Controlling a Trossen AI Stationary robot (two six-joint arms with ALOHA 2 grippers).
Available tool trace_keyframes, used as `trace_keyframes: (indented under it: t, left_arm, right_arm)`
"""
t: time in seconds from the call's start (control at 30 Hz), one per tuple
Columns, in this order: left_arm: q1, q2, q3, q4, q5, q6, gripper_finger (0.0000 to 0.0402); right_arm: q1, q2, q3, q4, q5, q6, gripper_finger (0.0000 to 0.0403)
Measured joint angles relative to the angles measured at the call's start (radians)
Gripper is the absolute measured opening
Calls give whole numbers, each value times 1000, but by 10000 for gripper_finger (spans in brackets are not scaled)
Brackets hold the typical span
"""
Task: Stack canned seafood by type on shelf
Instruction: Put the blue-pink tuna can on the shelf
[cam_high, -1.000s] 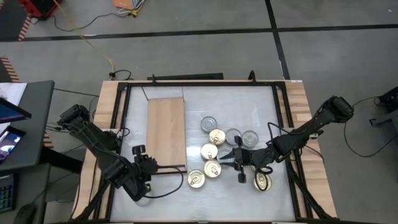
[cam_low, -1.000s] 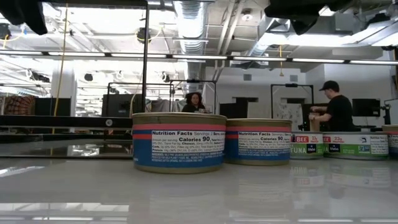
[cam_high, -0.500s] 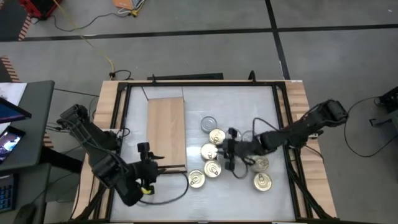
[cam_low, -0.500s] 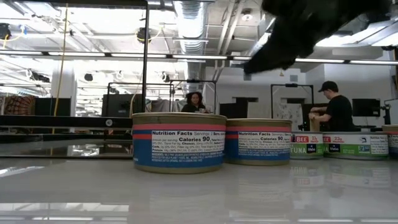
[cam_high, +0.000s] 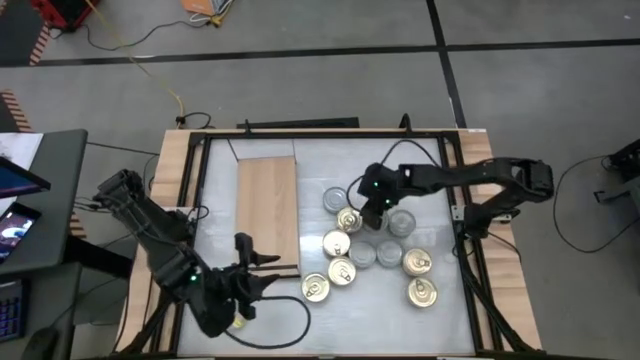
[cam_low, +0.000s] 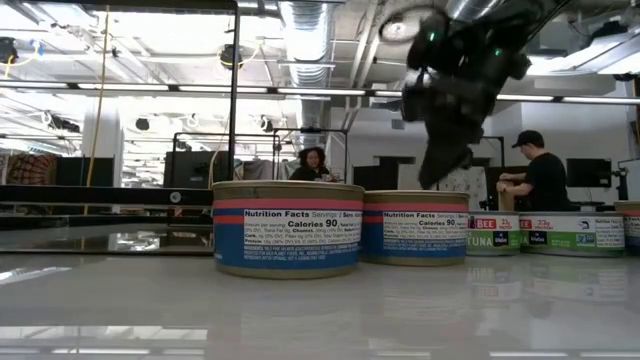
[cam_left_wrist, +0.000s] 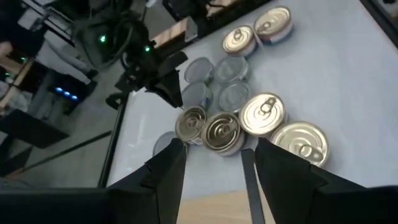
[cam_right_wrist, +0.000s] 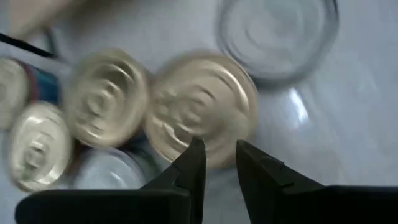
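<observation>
Round flat tins, gold-topped and silver-grey-topped, lie in a cluster on the white table, right of the bare tan shelf board. My right gripper hangs fingers-down above the cluster's far part. In its wrist view it is open by a narrow gap over a gold-topped tin and touches nothing. In the low view it is above the tins. My left gripper is open at the board's near right corner and looks toward the tins.
Black frame rails and wooden side rails bound the table. Bare white tabletop lies near the front edge and beyond the tins. A cable runs by the left arm. People stand in the room behind.
My right gripper has swung from the near right side of the tin cluster toward the far left, come down, and tipped from lying level to pointing down. Tins it had covered now show. My left gripper has shifted a little toward the right, along the board's near end.
</observation>
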Motion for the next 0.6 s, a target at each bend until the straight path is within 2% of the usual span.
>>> trace_keyframes:
  t: [0.13,0.33,0.6]
  left_arm:
    - [54,0,0,57,88,63,172]
    - [127,0,0,189,248,197,167]
    - [189,0,-29,289,341,286,166]
  right_arm:
    - [-48,56,19,-32,-9,-40,108]
    - [-46,118,84,-61,-33,-100,108]
    - [-54,161,119,-81,-31,-139,102]
